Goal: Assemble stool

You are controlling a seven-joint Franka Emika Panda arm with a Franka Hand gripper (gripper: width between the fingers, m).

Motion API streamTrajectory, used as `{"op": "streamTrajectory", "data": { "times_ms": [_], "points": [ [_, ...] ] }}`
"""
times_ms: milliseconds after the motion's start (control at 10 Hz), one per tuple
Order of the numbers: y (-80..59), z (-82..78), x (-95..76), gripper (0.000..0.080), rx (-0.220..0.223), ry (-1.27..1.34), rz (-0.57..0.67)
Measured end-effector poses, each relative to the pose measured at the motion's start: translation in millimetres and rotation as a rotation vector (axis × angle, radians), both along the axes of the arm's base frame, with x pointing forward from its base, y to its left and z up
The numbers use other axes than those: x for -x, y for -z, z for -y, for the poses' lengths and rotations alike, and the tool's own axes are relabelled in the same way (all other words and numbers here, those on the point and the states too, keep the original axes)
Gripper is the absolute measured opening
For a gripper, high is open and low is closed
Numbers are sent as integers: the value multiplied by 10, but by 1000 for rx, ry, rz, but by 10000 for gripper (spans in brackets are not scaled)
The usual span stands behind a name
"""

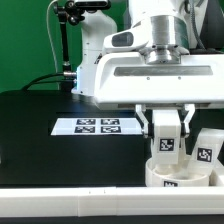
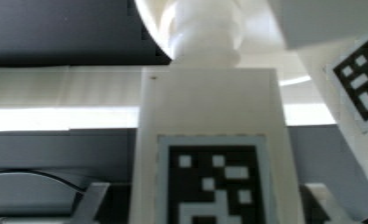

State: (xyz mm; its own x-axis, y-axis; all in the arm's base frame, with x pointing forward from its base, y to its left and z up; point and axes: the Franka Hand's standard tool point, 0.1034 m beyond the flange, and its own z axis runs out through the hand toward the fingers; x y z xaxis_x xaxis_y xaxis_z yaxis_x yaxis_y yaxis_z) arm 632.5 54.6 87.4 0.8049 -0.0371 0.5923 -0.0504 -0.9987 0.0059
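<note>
Now the gripper (image 1: pixel 168 128) is clenched on one leg (image 1: pixel 167 143), which stands upright between the jaws with its tag toward the camera. In the exterior view this leg is at about four o'clock, just above the round seat (image 1: pixel 172 180); I cannot tell if they touch. A second leg (image 1: pixel 208 150) stands at three o'clock from it, a little tilted. The marker board (image 1: pixel 97 126) lies at nine o'clock from it.

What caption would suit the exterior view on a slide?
The gripper holds a tagged white leg upright at the round seat, with the marker board lying on the black table.
</note>
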Motion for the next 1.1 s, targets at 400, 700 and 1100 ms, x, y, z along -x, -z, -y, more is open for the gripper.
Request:
{"op": "streamTrajectory", "data": {
  "times_ms": [400, 700, 1100],
  "points": [
    [-4, -19, -71, 337, -5, -2, -3],
    [12, -27, -65, 337, -1, -4, 2],
    [90, -13, 55, 337, 15, -7, 11]
  ]
}}
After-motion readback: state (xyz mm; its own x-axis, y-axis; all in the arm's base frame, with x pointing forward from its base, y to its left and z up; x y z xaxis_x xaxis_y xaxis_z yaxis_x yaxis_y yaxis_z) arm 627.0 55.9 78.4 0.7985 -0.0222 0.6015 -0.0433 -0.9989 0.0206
